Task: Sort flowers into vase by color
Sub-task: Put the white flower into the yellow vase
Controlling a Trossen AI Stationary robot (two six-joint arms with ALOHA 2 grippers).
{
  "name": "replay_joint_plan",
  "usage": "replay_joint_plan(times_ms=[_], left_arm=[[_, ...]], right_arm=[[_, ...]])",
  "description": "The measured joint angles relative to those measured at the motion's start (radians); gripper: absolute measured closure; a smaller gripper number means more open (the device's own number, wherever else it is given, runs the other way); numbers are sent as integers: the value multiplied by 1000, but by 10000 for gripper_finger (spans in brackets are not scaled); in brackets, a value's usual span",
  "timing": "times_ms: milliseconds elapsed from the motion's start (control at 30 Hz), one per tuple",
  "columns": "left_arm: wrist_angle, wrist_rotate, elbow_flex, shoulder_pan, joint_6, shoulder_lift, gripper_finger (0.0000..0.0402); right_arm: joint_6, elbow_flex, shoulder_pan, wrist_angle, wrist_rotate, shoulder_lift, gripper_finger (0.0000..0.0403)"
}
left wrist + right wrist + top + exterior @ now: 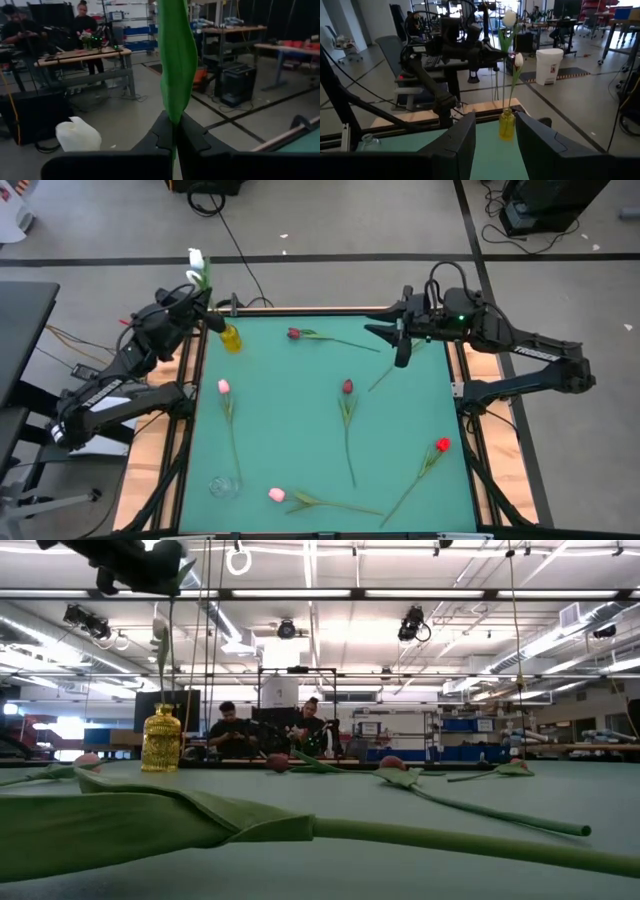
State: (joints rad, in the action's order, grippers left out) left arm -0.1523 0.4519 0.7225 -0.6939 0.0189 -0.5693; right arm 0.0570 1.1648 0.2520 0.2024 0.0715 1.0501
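Observation:
My left gripper is raised over the table's far left corner, above the yellow vase, and is shut on a white tulip. In the right wrist view a second white tulip stands in the yellow vase, next to the held tulip. My right gripper hovers open near the far right edge, holding nothing. Two maroon tulips, two pink ones and a red one lie flat on the green mat. My left gripper pinches the white tulip between its two shut fingers at the stem and the base of a leaf. The tulip stands upright, its head above the fingers and its stem hanging down toward the vase mouth. Whether the stem's lower end is inside the vase, I cannot tell.
A clear glass vase stands near the table's near left corner. A tulip's leaf and stem lie close in front of the low camera. People work at benches in the room beyond the far edge.

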Motion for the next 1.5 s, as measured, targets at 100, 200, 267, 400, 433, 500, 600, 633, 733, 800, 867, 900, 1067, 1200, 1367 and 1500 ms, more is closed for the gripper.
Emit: replay_joint_plan(times_ms=[100, 200, 267, 400, 433, 500, 600, 633, 733, 800, 867, 900, 1067, 1200, 1367, 1500], left_arm=[[3, 0, 0, -6, 16, 1, 393], [2, -1, -1, -6, 19, 1, 391], [3, -2, -1, -5, 19, 2, 390], [0, -2, -1, -3, -22, 2, 388], [2, -3, -1, -3, -28, 2, 388], [12, -3, -1, -4, -29, 0, 387], [24, -3, -1, -6, -29, 0, 387], [33, -4, -1, -9, -29, 0, 388], [37, -3, -1, -12, -30, 0, 389], [36, -3, -1, -12, -39, 0, 389], [36, -4, -1, -11, -56, 0, 389], [36, -4, -1, -11, -66, 0, 389], [34, -11, -1, -9, -79, 1, 389], [26, -13, -1, -9, -83, 1, 389], [22, -13, -1, -9, -83, 1, 389], [22, -13, -1, -9, -76, 1, 390]], right_arm=[[0, 0, 0, 0, 0, 11, 254], [0, 0, 0, -1, 0, 22, 254], [0, 0, 0, 0, 0, 29, 254], [0, 0, 0, 0, 0, 42, 254], [0, 0, 0, 0, 0, 45, 254], [0, 0, 0, 3, 0, 46, 254], [0, 0, 0, -1, 0, 46, 254], [-3, 0, 0, -1, 0, 47, 254], [-176, 0, 3, -69, -1, 59, 254], [-229, 1, 5, -57, -2, 60, 254], [-205, -1, 6, -97, -3, 59, 254], [-180, -1, 7, -139, -3, 59, 254], [-138, 0, 8, -278, 0, 56, 253], [-104, 0, 7, -353, -1, 56, 254], [22, -16, 52, -367, 75, 31, 253], [80, -126, 92, -386, 147, -35, 254]])
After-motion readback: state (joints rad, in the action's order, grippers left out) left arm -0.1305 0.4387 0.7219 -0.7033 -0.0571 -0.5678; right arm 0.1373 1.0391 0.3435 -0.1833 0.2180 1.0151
